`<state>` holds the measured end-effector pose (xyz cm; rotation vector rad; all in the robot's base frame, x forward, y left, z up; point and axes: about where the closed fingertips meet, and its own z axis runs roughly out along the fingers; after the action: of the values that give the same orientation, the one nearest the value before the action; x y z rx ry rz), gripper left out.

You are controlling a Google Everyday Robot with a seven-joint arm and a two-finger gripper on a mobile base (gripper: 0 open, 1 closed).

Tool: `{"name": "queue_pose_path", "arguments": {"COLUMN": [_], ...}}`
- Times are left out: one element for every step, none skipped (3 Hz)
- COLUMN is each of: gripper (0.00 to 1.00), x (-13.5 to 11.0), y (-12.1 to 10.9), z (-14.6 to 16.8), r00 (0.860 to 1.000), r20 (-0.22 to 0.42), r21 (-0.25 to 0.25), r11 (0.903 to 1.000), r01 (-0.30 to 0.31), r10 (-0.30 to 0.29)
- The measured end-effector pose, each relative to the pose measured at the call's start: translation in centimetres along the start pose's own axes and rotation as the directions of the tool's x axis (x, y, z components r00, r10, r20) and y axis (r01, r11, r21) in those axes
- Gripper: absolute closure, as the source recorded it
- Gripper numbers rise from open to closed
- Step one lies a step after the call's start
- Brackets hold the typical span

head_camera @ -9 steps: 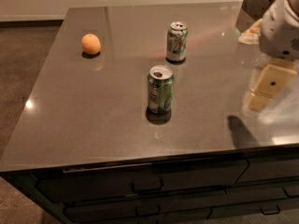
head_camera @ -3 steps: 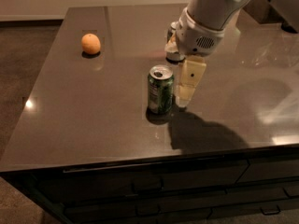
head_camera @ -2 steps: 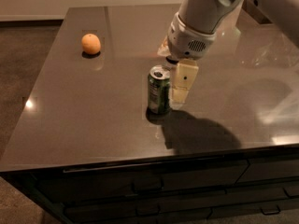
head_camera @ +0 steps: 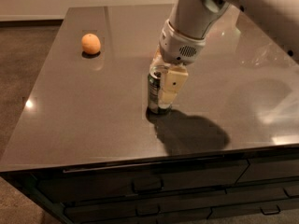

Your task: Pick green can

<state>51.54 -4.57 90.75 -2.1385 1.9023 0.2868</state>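
Green can under the gripper, mid-bench

Green can (head_camera: 153, 90) stands upright on the bench (head_camera: 84, 115), roughly mid-top and a bit nearer the front edge than the back. Only its left side and part of the silver top show; dark green w/ pale label patches. Base sits flat on the surface, w/ a faint reflection under it.

Gripper (head_camera: 163, 91) comes down onto the can from above and from the right. Its cream-coloured lower part lies across the can's right side, touching or just about touching. Grasping, clenched or released: can't tell, since the far side of the can is hidden by the wrist. The grey-white wrist housing (head_camera: 183, 45) sits directly over the can's top, and the arm runs up toward the back-right corner and out of view.

An orange (head_camera: 91, 44) lies near the back-left corner, well apart from can and gripper.

A dark shadow (head_camera: 191, 133) spreads on the bench from the can's base toward the front-right.

Below the front edge: drawers (head_camera: 196, 178) w/ dark handles.
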Motion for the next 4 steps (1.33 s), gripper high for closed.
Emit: {"name": "queue_pose_path", "arguments": {"gripper": [0.49,0.73,1.0,1.0], "x": [-0.2,-0.7,-3.2,-6.5], "y": [0.2,0.0,-0.5,-2.0], "z": [0.1,-0.6,-3.8,-8.0], "r00": [1.0,1.0,0.998,0.994], "r20": [0.001,-0.007,0.01,0.053], "r21": [-0.01,0.0,0.024,0.077], "r11": [0.9999,0.9999,0.998,0.9929], "r01": [0.007,0.016,0.059,0.091], "r10": [-0.007,-0.016,-0.06,-0.095]}}
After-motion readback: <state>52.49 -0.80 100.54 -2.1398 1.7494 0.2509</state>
